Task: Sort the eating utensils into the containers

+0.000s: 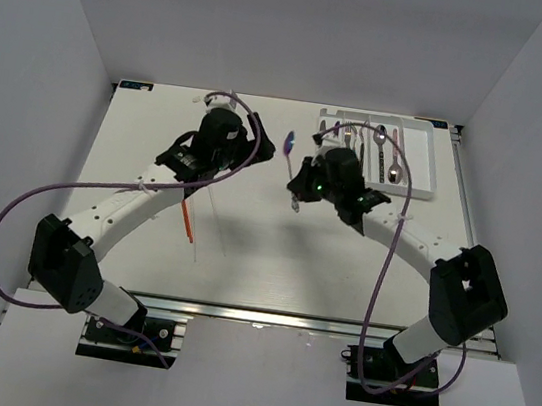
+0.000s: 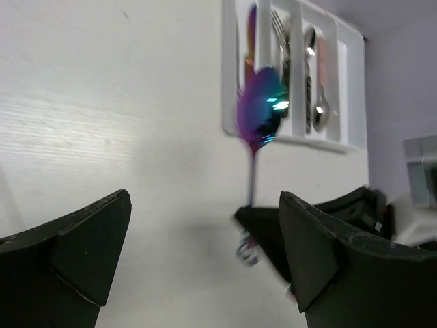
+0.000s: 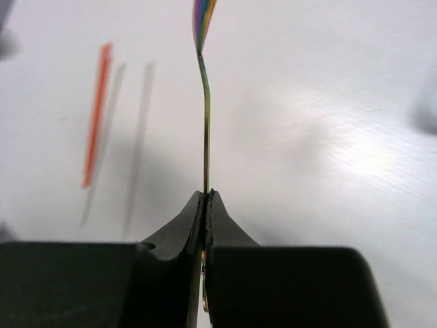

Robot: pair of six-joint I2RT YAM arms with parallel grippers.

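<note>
Two-arm cell, read from the near edge outward. Nearest on the white counter (image 1: 263, 262) lie an orange-red chopstick (image 1: 188, 220) and pale chopsticks (image 1: 195, 248), long axes running near-to-far with a slight lean. Their far ends pass under the left arm. The right wrist view shows them blurred; whether they touch one another cannot be told.

The left jaws stand wide apart and grip nothing. The right jaws are pressed together on the handle of an iridescent purple-blue spoon (image 1: 290, 143), near the handle's end. The spoon's long axis runs across the way the jaws point. Its bowl is the free end, pointing toward the far side of the counter. The right wrist view shows it edge-on. It sits between the two arms, near the tray's left end and apart from it.

Farther right is the white cutlery tray (image 1: 423, 164). Its narrow parallel compartments run near-to-far, with utensils laid lengthwise. The left wrist view shows a purple-tinted piece (image 2: 251, 31), then a silver fork (image 2: 278, 34), then spoons (image 2: 311, 51), one pinkish.

Plain pale grey walls (image 1: 296, 25) enclose the counter on three sides. Purple cables (image 1: 6, 216) loop from both arms.
</note>
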